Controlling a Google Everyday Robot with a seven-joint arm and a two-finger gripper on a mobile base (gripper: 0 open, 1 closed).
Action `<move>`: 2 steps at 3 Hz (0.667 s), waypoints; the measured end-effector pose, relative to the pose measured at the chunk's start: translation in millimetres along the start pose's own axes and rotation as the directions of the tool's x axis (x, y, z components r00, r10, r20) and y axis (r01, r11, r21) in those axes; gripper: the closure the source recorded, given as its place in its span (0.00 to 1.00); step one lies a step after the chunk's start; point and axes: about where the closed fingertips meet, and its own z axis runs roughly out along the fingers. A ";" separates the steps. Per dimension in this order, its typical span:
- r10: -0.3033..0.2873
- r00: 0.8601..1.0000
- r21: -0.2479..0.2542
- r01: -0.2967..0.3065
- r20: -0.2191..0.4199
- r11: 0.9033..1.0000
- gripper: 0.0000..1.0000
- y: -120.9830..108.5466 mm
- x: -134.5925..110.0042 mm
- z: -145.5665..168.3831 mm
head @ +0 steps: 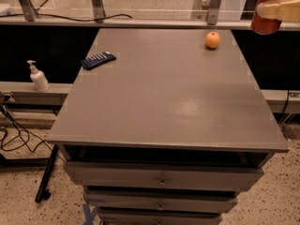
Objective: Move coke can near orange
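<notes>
The orange lies on the grey table top near its far right corner. The coke can, red, is held up in the air at the top right edge of the camera view, beyond the table's right side and above table level; its top is cut off by the frame. My gripper is shut on the coke can, with a cream-coloured finger across its front. The can is up and to the right of the orange, well apart from it.
A dark blue flat packet lies at the table's far left. A soap pump bottle stands on a ledge left of the table. Drawers sit under the table top. Metal posts and a cable run along the back rail.
</notes>
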 end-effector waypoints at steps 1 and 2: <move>0.017 1.000 0.026 -0.017 0.000 1.000 1.00 -13.7 10.3 34.8; 0.051 0.998 0.118 -0.054 0.034 0.992 1.00 -42.4 16.1 78.2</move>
